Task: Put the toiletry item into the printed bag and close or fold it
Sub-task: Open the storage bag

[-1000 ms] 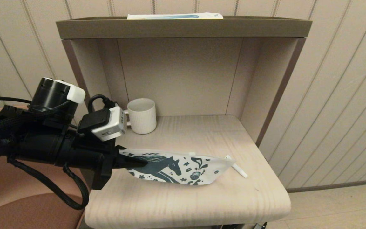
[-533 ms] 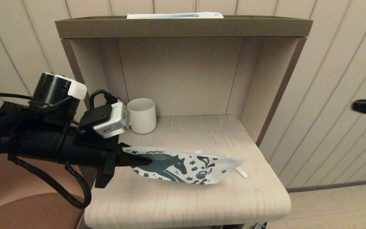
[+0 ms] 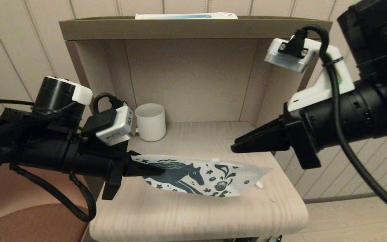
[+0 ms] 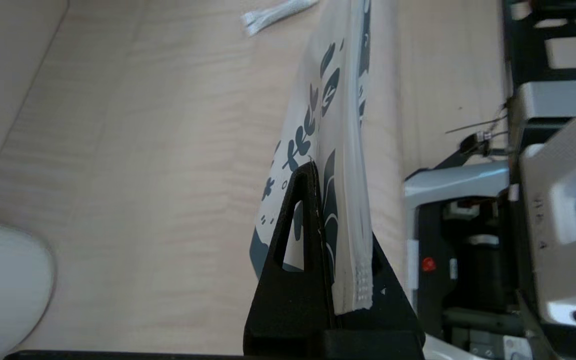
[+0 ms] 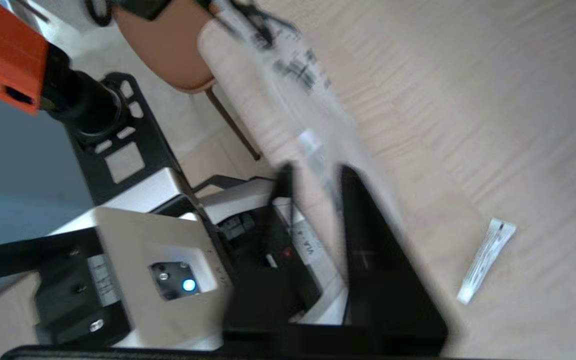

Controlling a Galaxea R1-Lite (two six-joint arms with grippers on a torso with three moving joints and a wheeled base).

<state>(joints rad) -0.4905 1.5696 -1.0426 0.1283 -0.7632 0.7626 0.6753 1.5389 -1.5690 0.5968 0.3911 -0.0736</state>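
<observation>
Pinching the left end of the printed bag (image 3: 197, 174), the left gripper (image 3: 146, 170) holds it just clear of the pale wooden shelf (image 3: 186, 215), both fingers clamped on the pouch as the left wrist view shows. Behind the gripper, at the back left of the shelf, stands a white mug (image 3: 150, 121). The bag stretches rightward from the grip, flat and white, printed with a dark teal horse, leaves and doodles, its zip-strip edge uppermost with a small white slider tab near the middle. Above the bag's right half hangs the right gripper (image 3: 235, 147), pointing left; its fingers look parted in the right wrist view, with nothing between them. Farthest right, the toiletry item (image 3: 258, 185) lies on the shelf, mostly hidden under the bag's right tip in the head view; the right wrist view shows it as a slim white tube with a crimped end. Judging by this, the bag is being presented for opening, so the next move calls for the right gripper to reach the zip edge, then fetch the tube.
</observation>
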